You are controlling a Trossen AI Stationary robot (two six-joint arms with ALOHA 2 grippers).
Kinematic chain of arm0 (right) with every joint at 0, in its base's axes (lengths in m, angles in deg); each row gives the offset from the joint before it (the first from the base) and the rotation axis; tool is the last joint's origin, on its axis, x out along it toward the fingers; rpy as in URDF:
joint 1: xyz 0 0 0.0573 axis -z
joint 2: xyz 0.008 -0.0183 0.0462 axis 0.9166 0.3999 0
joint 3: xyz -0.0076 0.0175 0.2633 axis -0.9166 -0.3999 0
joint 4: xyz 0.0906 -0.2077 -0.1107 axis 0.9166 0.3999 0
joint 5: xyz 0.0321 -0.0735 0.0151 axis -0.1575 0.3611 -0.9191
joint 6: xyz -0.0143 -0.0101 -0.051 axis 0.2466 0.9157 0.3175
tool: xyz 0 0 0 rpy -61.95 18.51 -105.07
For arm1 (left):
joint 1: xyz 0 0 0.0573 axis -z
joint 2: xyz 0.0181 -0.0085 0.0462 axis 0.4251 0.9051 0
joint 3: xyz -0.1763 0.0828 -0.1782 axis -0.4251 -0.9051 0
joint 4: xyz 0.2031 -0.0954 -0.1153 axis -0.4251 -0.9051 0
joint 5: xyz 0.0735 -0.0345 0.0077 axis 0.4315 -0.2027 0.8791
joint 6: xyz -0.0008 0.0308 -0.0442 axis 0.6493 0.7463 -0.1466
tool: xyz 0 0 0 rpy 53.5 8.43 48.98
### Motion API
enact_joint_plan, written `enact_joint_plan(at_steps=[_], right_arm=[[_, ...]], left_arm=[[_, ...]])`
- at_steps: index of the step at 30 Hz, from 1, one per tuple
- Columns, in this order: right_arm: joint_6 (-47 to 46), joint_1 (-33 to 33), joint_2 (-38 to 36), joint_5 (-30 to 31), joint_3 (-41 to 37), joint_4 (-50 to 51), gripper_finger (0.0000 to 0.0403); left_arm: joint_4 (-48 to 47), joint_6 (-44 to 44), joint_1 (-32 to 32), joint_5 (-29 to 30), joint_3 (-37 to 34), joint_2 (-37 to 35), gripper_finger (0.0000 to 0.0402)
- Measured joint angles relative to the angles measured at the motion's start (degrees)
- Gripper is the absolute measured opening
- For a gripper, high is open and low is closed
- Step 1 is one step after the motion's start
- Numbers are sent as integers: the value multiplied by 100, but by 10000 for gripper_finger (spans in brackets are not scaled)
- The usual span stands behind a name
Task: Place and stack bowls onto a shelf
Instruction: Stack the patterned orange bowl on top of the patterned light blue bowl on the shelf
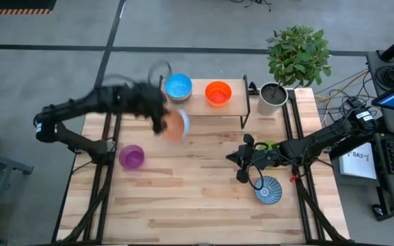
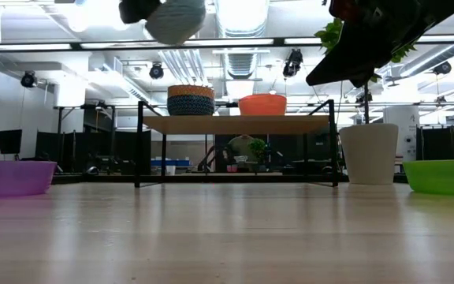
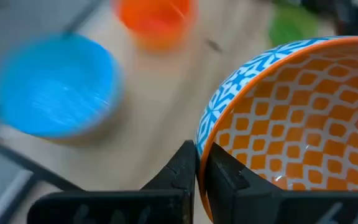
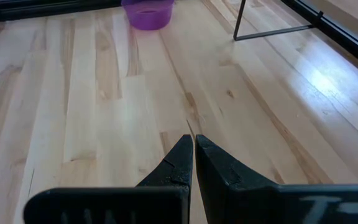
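My left gripper (image 3: 197, 155) is shut on the patterned orange bowl (image 3: 291, 124) and holds it in the air just in front of the shelf (image 1: 204, 108). In the low view that bowl (image 2: 176, 20) shows high above the shelf board (image 2: 235, 124). On the shelf stand a blue bowl (image 1: 178, 87) and a red-orange bowl (image 1: 218, 93), each on its base. My right gripper (image 4: 193, 146) is shut on nothing and hovers over the table's right half (image 1: 241, 164). My left gripper pinches the patterned bowl's rim (image 3: 202, 140), one finger (image 3: 219, 171) inside the bowl and the other (image 3: 182, 168) on its outer wall. The fingers slant down at it. The bowl is lifted clear of table and shelf, tilted with its inside toward the wrist.
A purple bowl (image 1: 131, 156) sits on the table at the left. A green bowl (image 1: 269, 146) lies partly under the right arm, and a blue-white striped bowl (image 1: 268, 190) in front of it. A potted plant (image 1: 273, 98) stands right of the shelf.
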Motion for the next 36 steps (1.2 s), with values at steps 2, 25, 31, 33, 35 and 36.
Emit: enact_joint_plan(at_steps=[2,25,31,33,35,36], right_arm=[[1,0,0,-2,0,1,9],[-43,0,0,-270,0,44,9],[-38,0,0,-275,0,75,9],[-45,2,0,-275,0,108,9],[-45,0,0,-275,0,132,9],[-45,1,0,-275,0,142,9]], left_arm=[[-8,139,-513,-45,416,87,1],[-2628,983,-3038,-1143,4306,3112,5],[-2712,982,-3064,-1115,4639,3457,5],[-2765,1006,-3088,-1028,4543,3469,6],[-2807,1012,-3127,-964,4509,3496,6],[-2796,1010,-3137,-965,4505,3501,6]])
